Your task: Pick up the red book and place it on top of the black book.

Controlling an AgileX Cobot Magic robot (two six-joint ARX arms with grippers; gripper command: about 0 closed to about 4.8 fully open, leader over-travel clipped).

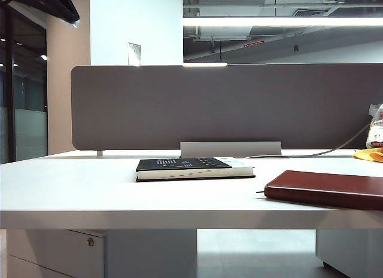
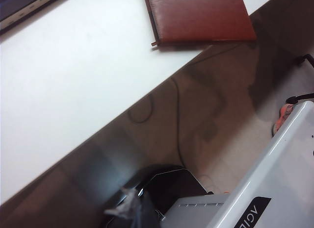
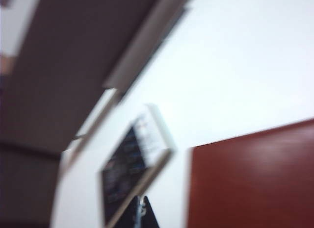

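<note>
Red book, one thin maroon hardcover with a plain smooth cover, lies flat on the white bench at the right of the exterior view, close to the front edge and running out of the picture. A short dark ribbon tip sticks out at its left corner. One thick black book with small white print on its cover and cream page edges with thumb notches lies flat near the middle of the bench, further back, well apart from the red book and to its left.

Only the left arm shows in the exterior view. The right wrist view is blurred; the right hand shows only as a dark tip at the picture's edge, drawn fully closed and holding nothing, above the bench with the red book just beside it and the black book near on the other side. The left hand is a dark shape hanging off the bench over the floor, well apart from the red book; it is fully closed.

A grey fabric divider panel stands along the back of the bench.
</note>
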